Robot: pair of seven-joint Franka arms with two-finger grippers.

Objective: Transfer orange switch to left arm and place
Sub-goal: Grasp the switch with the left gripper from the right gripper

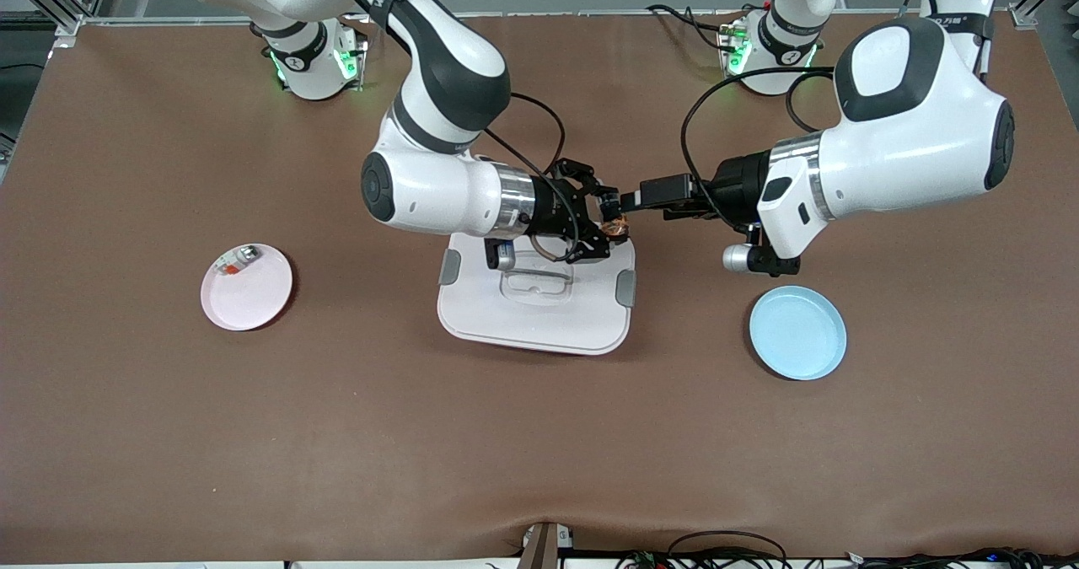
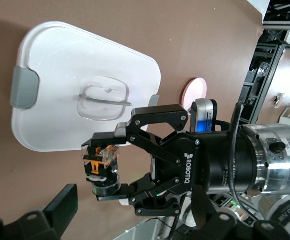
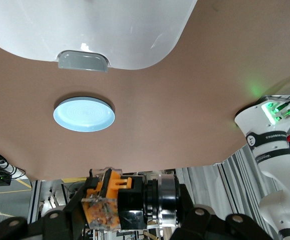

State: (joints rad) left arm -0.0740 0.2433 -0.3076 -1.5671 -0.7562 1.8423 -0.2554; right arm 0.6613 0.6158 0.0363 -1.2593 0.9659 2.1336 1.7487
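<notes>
White lidded box (image 1: 539,316) (shut) sits under the right gripper (image 1: 609,219) clamping the orange switch (image 1: 617,230); left gripper's (image 1: 630,204) state unclear.

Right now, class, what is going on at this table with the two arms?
The two arms meet in the air over the white box, at its edge toward the left arm's end of the table. The right gripper holds the orange switch in its fingers, and the left gripper reaches in at the switch; its grip cannot be made out. A blue plate lies bare, and a pink plate carries a small clear item.
</notes>
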